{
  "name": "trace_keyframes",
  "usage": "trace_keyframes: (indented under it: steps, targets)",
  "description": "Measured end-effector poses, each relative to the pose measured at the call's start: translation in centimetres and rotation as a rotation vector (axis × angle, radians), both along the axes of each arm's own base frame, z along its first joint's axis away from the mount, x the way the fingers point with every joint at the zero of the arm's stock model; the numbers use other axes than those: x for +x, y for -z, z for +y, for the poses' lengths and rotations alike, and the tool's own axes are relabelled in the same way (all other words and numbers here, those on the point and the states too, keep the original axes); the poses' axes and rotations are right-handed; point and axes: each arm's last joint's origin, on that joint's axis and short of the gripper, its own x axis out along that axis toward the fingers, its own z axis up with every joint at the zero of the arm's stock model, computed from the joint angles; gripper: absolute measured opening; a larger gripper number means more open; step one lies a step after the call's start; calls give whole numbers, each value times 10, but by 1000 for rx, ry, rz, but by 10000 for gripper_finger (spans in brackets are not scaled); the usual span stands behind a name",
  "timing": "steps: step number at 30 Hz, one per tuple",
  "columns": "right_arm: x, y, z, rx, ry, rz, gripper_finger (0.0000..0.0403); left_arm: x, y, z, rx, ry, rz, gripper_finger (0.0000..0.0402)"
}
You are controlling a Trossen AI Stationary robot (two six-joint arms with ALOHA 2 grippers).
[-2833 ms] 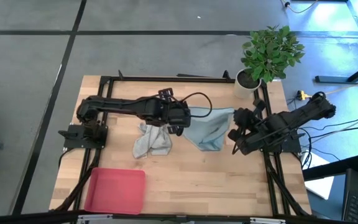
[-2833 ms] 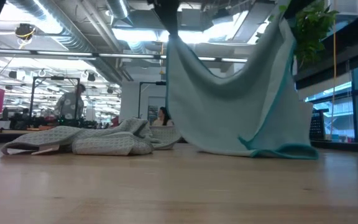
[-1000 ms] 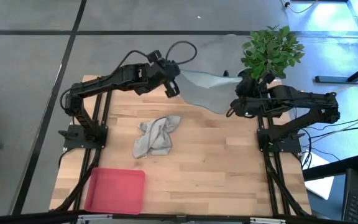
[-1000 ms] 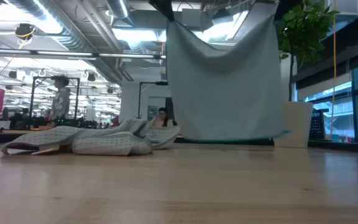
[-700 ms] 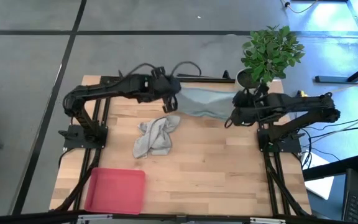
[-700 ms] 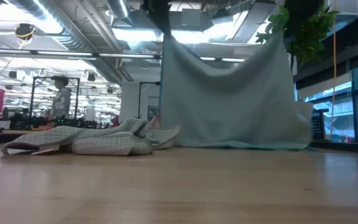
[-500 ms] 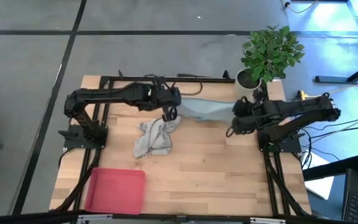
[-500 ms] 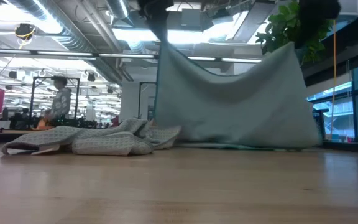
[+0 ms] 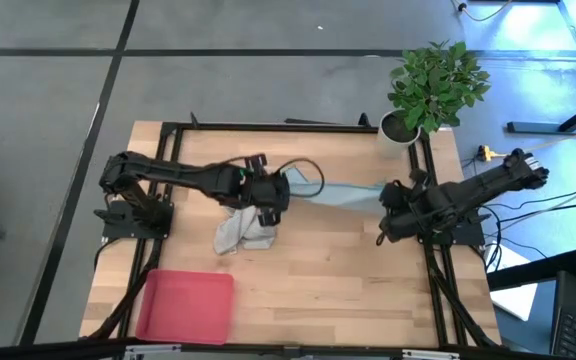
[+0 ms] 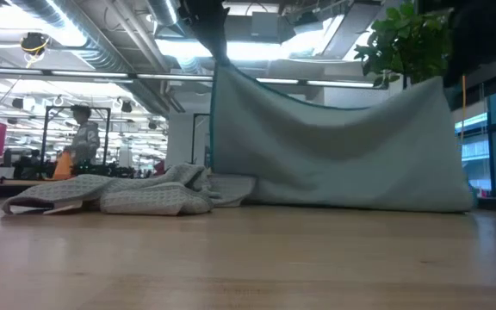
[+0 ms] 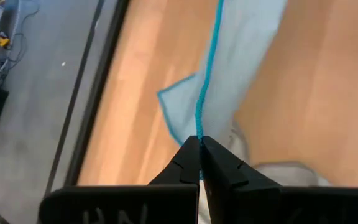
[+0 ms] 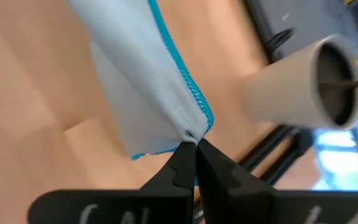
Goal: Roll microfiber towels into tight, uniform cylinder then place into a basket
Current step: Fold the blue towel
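the pale blue-teal towel [image 9: 343,193] is held stretched between the two arms above the counter [image 9: 348,270], its lower edge touching the wood in the low view. the left end effector [image 11: 199,149] is closed on one corner, the right end effector [image 12: 194,148] on the other. the light grey towel [image 9: 243,230] lies crumpled beside it. the basket [image 9: 186,305] is placed well apart, near the front left corner.

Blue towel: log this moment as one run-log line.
blue towel: stretched between both grippers | left gripper: shut on corner | right gripper: shut on corner | grey towel: crumpled on table | basket: holds nothing
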Motion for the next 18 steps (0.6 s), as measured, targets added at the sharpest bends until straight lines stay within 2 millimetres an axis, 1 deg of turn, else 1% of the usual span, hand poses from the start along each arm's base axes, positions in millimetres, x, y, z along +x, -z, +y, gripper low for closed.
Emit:
trace_keyframes:
  steps: [4,9,13,18]
  targets:
    - [-4,14,11,70,-7,12,10,-2,15,-20,-22,59,16,0]
    - [-9,28,24,114,-14,-11,10,-3,36,-40,-107,100,0,0]
    - [-7,39,38,202,-51,-69,10,-6,52,-57,-169,145,-6,0]
    - [-2,58,60,371,-137,-176,10,-12,75,-75,-271,191,-8,0]
